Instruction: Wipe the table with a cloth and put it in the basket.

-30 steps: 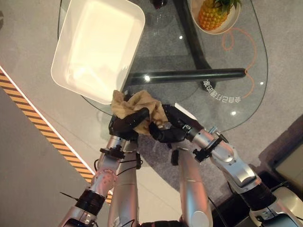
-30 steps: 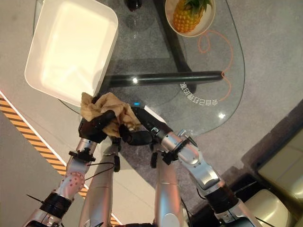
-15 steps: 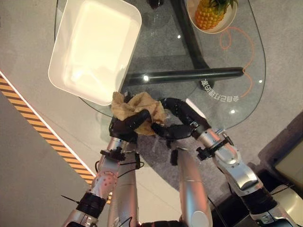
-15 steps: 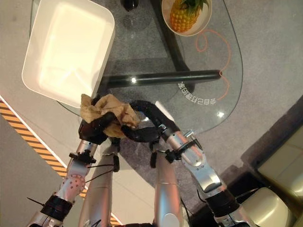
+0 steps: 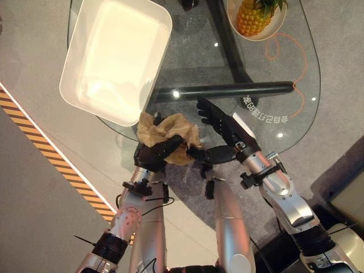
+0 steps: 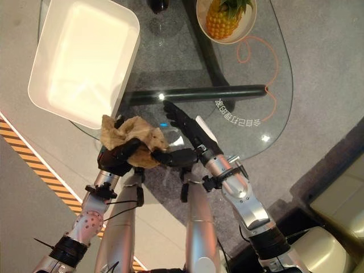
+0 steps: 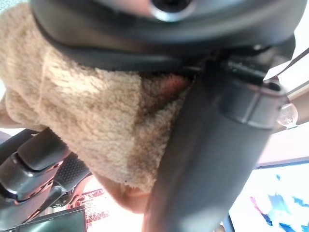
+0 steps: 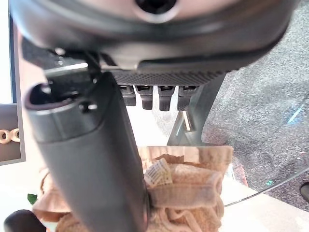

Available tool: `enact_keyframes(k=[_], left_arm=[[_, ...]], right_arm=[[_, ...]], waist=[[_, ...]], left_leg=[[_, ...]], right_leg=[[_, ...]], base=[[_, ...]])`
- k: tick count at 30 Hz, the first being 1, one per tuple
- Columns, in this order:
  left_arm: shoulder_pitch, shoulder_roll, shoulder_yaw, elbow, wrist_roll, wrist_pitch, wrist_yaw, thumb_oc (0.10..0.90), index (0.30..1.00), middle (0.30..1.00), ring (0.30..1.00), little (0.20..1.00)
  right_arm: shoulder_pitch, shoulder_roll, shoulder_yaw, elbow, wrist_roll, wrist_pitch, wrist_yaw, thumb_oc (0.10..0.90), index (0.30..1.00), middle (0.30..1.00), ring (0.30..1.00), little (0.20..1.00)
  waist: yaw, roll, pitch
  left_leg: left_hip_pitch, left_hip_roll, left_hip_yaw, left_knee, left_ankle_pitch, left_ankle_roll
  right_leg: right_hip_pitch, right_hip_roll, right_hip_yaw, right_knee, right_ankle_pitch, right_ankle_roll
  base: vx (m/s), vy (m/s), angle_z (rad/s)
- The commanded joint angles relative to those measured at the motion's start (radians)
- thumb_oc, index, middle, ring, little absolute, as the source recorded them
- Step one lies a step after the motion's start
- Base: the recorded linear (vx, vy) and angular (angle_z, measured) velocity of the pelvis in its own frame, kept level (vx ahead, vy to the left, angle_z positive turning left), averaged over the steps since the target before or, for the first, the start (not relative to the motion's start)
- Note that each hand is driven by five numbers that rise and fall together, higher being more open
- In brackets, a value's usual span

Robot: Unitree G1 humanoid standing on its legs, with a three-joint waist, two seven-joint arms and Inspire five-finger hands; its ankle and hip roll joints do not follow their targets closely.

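Note:
A crumpled tan cloth (image 5: 168, 129) hangs at the near edge of the glass table (image 5: 284, 91), close to the near corner of the white basket (image 5: 114, 57). My left hand (image 5: 152, 154) is shut on the cloth from below, and the left wrist view shows the cloth (image 7: 96, 121) bunched under its thumb. Just right of the cloth, my right hand (image 5: 222, 128) is open, its fingers stretched out flat over the glass and its thumb pointing toward the cloth. Past that thumb, the right wrist view shows the cloth (image 8: 188, 193).
A bowl with a pineapple (image 5: 254, 17) stands at the far right of the table, a dark glass (image 5: 190, 4) at the far edge. A black bar (image 5: 227, 90) runs under the glass. Yellow-black floor tape (image 5: 45, 153) lies to the left.
My right hand has turned away from the cloth, its fingers swinging out over the glass. The left hand still holds the cloth in the same place.

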Motion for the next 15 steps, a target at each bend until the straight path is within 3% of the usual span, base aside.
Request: enact_keyframes(k=[1, 10, 13, 14, 15], left_arm=[[0.004, -0.016, -0.024, -0.216, 0.022, -0.032, -0.143, 0.100, 0.300, 0.300, 0.300, 0.200], [0.007, -0.011, -0.021, -0.224, 0.023, -0.057, -0.140, 0.100, 0.300, 0.300, 0.300, 0.200], [0.008, -0.011, -0.007, -0.219, 0.020, -0.109, -0.116, 0.100, 0.300, 0.300, 0.300, 0.200], [-0.009, -0.011, 0.014, -0.216, 0.030, -0.139, -0.093, 0.100, 0.300, 0.300, 0.300, 0.200], [0.005, -0.012, 0.014, -0.215, 0.032, -0.145, -0.087, 0.100, 0.300, 0.300, 0.300, 0.200]], right_arm=[[-0.021, -0.030, -0.012, -0.101, 0.009, -0.063, -0.024, 0.800, 0.900, 0.900, 0.900, 0.900], [-0.015, -0.031, -0.016, -0.101, 0.017, -0.067, -0.030, 0.800, 0.900, 0.900, 0.900, 0.900], [-0.010, -0.030, -0.022, -0.095, 0.028, -0.070, -0.033, 0.800, 0.900, 0.900, 0.900, 0.900], [-0.019, -0.027, -0.034, -0.089, 0.045, -0.082, -0.033, 0.800, 0.900, 0.900, 0.900, 0.900], [-0.005, -0.026, -0.030, -0.087, 0.051, -0.086, -0.032, 0.800, 0.900, 0.900, 0.900, 0.900]], waist=[[0.004, 0.028, -0.021], [0.005, 0.028, -0.021], [0.006, 0.027, -0.021], [0.004, 0.025, -0.021], [0.006, 0.027, -0.021]], left_leg=[[0.004, -0.047, 0.053, 0.023, -0.061, 0.081], [0.004, -0.048, 0.053, 0.017, -0.059, 0.081], [0.011, -0.048, 0.053, 0.013, -0.057, 0.080], [-0.016, -0.049, 0.060, 0.003, -0.023, 0.085], [0.013, -0.048, 0.053, 0.012, -0.056, 0.080]], right_leg=[[0.022, 0.051, -0.018, -0.057, 0.061, 0.006], [0.022, 0.051, -0.020, -0.063, 0.064, 0.006], [0.028, 0.053, -0.019, -0.064, 0.063, 0.005], [0.002, 0.051, -0.023, -0.073, 0.092, -0.003], [0.028, 0.054, -0.019, -0.060, 0.062, 0.005]], base=[[0.00, 0.000, 0.00], [0.00, 0.000, 0.00], [-0.02, -0.005, 0.00], [0.00, 0.000, 0.00], [-0.07, -0.022, 0.00]])
